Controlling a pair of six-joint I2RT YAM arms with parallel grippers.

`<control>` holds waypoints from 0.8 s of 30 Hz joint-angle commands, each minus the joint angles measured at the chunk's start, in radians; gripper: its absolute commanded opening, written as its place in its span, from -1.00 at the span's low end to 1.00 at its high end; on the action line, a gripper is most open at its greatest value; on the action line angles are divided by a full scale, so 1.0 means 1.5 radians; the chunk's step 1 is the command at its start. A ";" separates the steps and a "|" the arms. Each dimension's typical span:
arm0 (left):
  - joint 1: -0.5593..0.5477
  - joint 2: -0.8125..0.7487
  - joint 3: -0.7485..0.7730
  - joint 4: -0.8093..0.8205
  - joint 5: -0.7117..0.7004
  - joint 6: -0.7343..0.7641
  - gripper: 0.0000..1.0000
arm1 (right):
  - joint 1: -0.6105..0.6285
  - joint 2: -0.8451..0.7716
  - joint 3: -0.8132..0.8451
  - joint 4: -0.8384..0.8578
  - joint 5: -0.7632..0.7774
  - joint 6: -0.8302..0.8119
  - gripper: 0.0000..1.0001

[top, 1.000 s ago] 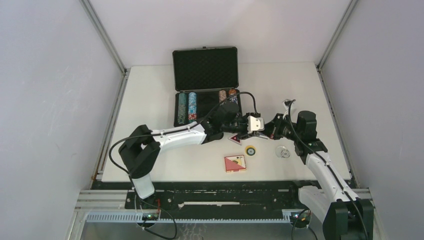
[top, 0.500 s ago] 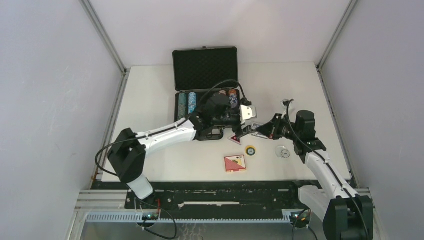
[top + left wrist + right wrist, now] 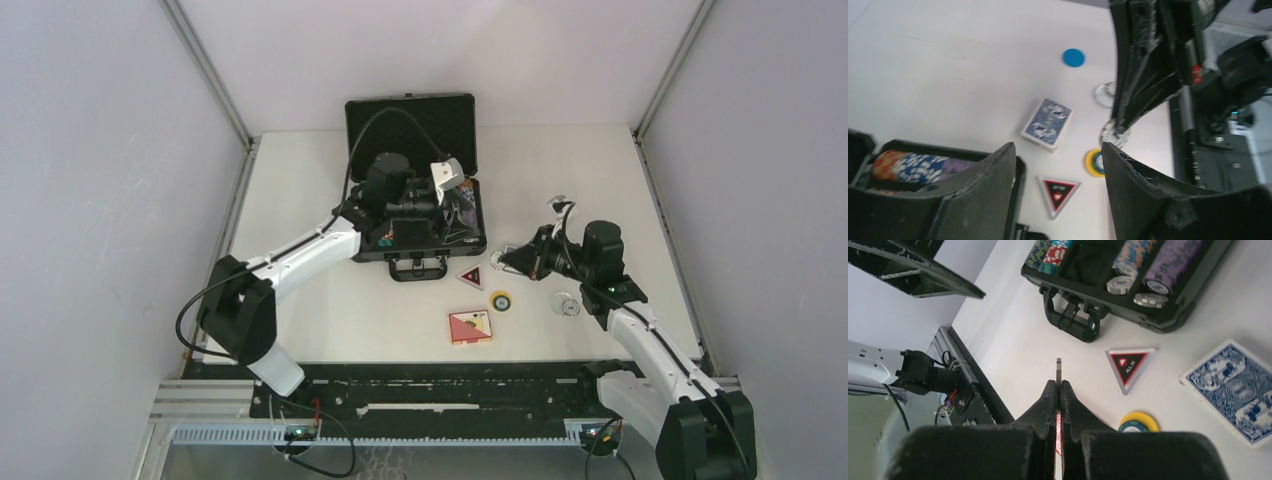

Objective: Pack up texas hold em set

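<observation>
While the left gripper [image 3: 1058, 149] hung over the right half of the black briefcase [image 3: 410, 135], its jaws stood apart with nothing between them. The case lay open at the middle of the table's [image 3: 300, 190] far edge, lid upright and handle [image 3: 418, 267] toward the near edge, with rows of poker chips [image 3: 1148, 260] in its foam slots. The right gripper [image 3: 1058, 384] was pinched together on a single pale chip [image 3: 1115, 135], held edge-on. The blue deck [image 3: 1238, 390] lay just off the case's front right corner, near that gripper. Between the case and the near edge lay the triangular button [image 3: 469, 277], a yellow round button [image 3: 500, 300], the red deck [image 3: 470, 326] and a clear round button [image 3: 566, 304].
</observation>
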 commanded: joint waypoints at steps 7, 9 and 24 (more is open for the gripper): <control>-0.014 -0.034 -0.018 0.023 0.122 -0.054 0.20 | 0.032 -0.041 0.002 0.148 -0.025 -0.019 -1.00; -0.015 -0.030 -0.019 0.022 0.125 -0.055 0.19 | 0.035 -0.042 0.002 0.160 -0.032 -0.018 -1.00; -0.016 -0.001 -0.011 0.043 0.203 -0.072 0.17 | 0.044 -0.062 0.002 0.217 -0.088 0.015 -1.00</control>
